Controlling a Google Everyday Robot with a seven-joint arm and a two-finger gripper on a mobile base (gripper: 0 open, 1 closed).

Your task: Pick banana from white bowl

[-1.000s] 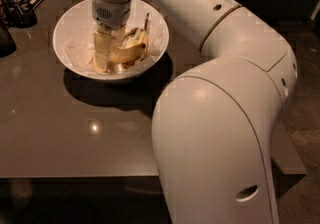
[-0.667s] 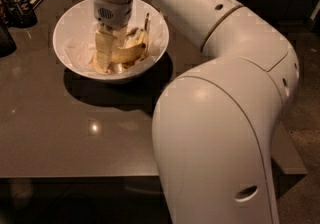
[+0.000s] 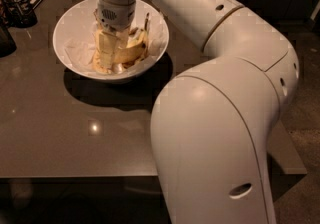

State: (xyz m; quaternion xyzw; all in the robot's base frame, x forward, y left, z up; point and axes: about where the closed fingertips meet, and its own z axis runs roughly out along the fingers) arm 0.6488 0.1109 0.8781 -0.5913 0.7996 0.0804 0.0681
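Gripper (image 3: 107,60) is down inside the white bowl (image 3: 64,28), wrist vertical, tip near the bowl floor left of centre. The banana (image 3: 134,50) lies in the bowl just right of the gripper and touches it, curved along the right-hand slope. Its dark stem (image 3: 146,22) points up toward the far rim. I can't tell if the gripper is clamped on the banana or only standing against it, because the contact area is hidden behind the gripper body. Some yellow also shows at the bowl floor under the gripper, and I can't resolve what it is.

My read is that the step in hand is securing the grasp, before any lift.

How I'd do it well:
- Confirm the grip sits across the thick mid-body of the banana, not the tip or stem. An end grip would let it pivot and slip.
- Close gently. The fruit is soft and a hard clamp will bruise or split it.
- Lift straight up along the wrist axis. The sloped bowl wall is just beside the banana, so any sideways drag will likely snag the rim or shove the bowl across the bench (image 3: 60,133).
- Watch the bowl at the start of the lift. If it rises or slides, the gripper has caught the wall, so stop and re-seat.
- Clear the rim fully before translating, and keep away from the dark holder (image 3: 19,13) at the far left of the bench.
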